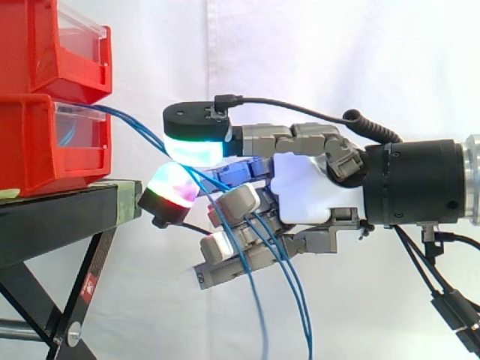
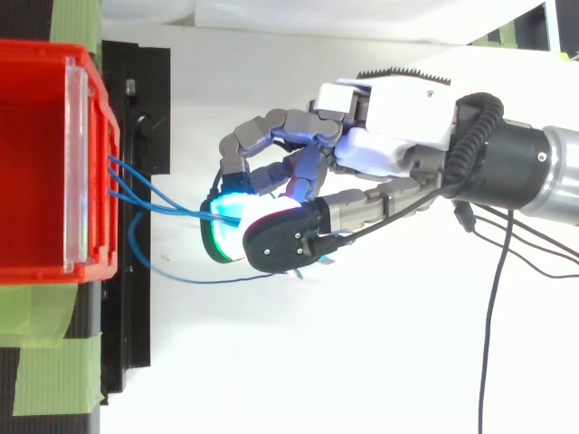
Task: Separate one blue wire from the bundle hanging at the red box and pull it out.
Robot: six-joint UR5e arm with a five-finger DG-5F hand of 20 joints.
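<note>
Blue wires [image 1: 135, 126] run from the lower red bin [image 1: 45, 150] into the hand [image 1: 315, 191]. The fingers [image 1: 196, 142] are curled, with two glowing pads pinching the wires near the black stand [image 1: 60, 217]. Can't tell if one strand is isolated. Nothing looks pulled out yet, so separating and pulling remain. Count: two stacked bins, three wires leaving the bin, one hand.

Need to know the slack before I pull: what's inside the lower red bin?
Through its clear front panel, blue wires loop inside the lower red bin and run out to the hand. Its red walls hide where they end.
</note>
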